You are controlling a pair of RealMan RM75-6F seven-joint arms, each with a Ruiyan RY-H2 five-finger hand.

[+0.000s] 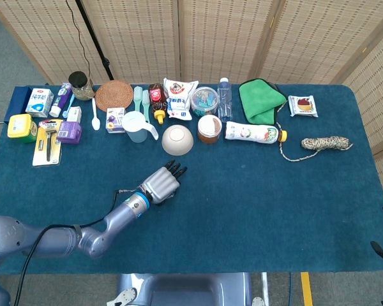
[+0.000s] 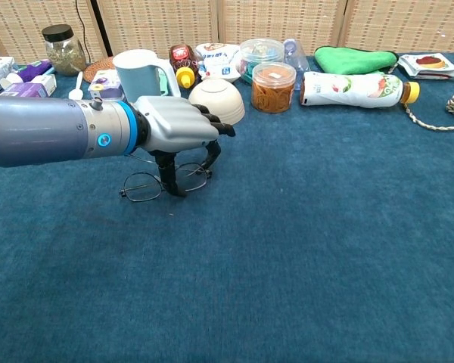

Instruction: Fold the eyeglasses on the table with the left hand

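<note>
**Hand over the glasses, fold in progress**

Here the left hand [image 2: 178, 125] arches over the eyeglasses [image 2: 164, 181] on the blue table [image 2: 325, 249], thumb and a curled finger planted at the frame, seemingly pinching it to work a temple. Beyond stands the upturned bowl [image 2: 217, 100].
</note>
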